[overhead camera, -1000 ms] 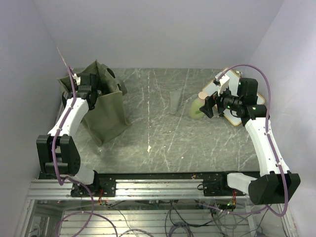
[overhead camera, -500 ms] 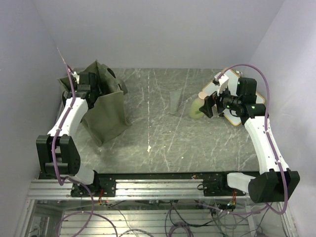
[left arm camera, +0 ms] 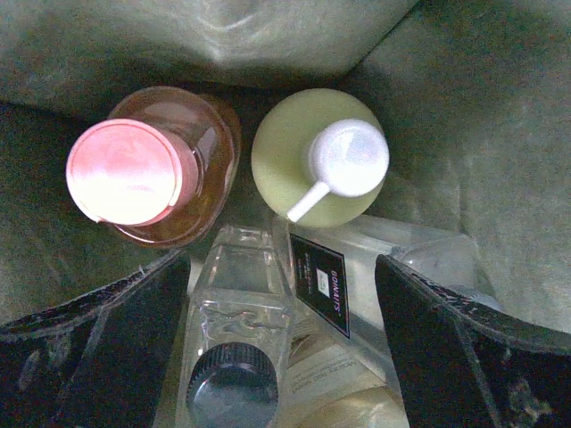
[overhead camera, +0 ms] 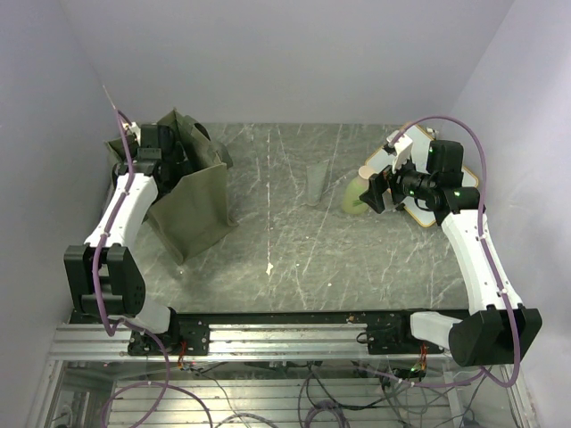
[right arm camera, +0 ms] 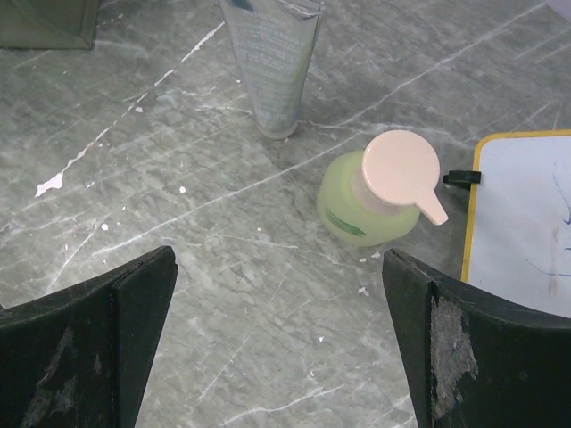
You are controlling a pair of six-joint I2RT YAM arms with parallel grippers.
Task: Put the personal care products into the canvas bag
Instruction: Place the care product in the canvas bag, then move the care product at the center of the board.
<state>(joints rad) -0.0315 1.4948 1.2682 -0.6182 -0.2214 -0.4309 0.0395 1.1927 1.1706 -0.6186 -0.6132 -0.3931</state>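
Inside the canvas bag, my left fingers stand wide apart and empty above the orange bottle and others packed there. Over the worktop, my right fingers, equally wide and empty, frame the pump bottle; the grey tube lies just beyond. Next move, as I judge it: descend and close on the pump bottle.

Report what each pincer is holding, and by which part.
Nothing is held. The left pincer hangs open inside the canvas bag; the right pincer hangs open above the yellow-green pump bottle, not touching it.
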